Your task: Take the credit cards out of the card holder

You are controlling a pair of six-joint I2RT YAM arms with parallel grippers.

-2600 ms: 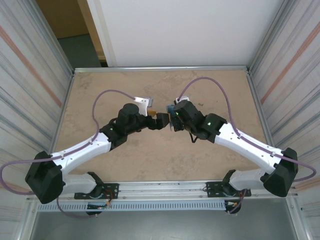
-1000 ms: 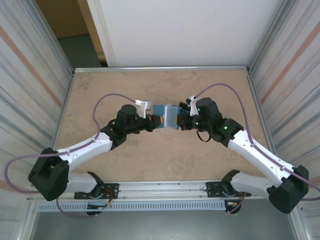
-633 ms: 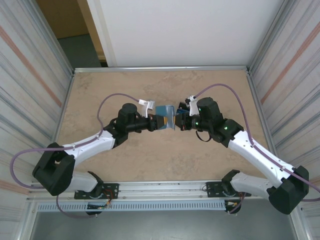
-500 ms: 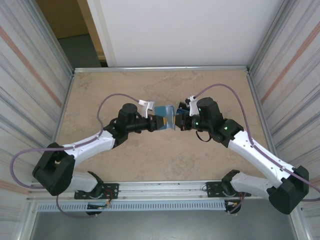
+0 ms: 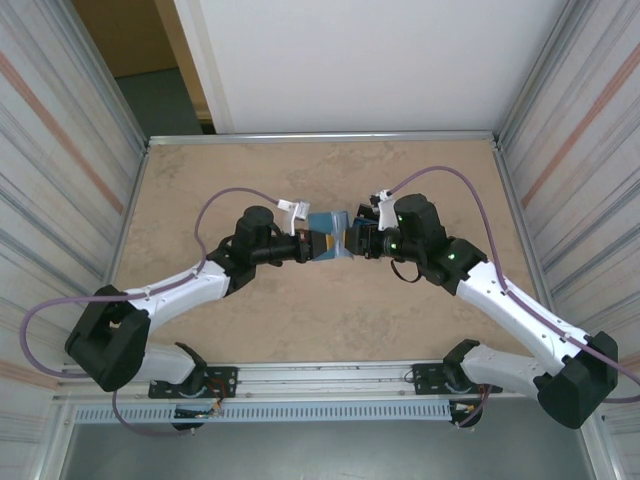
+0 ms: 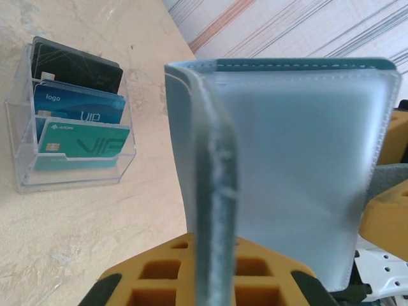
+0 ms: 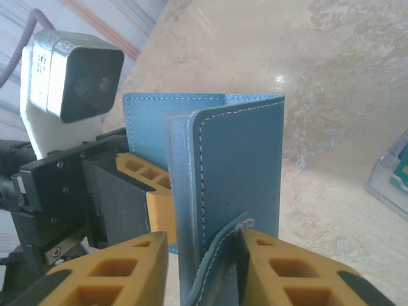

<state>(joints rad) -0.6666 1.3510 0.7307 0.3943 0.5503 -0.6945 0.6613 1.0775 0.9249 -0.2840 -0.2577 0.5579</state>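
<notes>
Clamping tight, the left gripper (image 6: 213, 274) presses its yellow pads (image 6: 150, 274) together on the bottom edge of one panel of the card holder (image 6: 299, 159). That slate-blue wallet rises straight out of the fingers, seen edge-on along its stitched rim, with the paler, glossy inner side turned to the right. Across from it the right gripper (image 7: 204, 271) sits nose to nose. Its fingers (image 7: 118, 271) stand either side of the other panel, a thin inner flap curling against one pad, and they are open, so that they merely bracket the panel. Between the two, the holder is partly open like a book, one cover going to each gripper, held up over the middle of the table (image 5: 300, 330). In the right wrist's view, the left wrist's grey camera box (image 7: 73, 76) looms just behind the far panel. Out beyond the wallet, down on the marbled tabletop, sits a clear tiered stand (image 6: 70, 177), and there are the credit cards (image 6: 80, 109): black at the back, blue in the middle, teal in front, each upright on its own step, well apart from the holder. The stand's corner peeks in at the edge of the right wrist's view too.
</notes>
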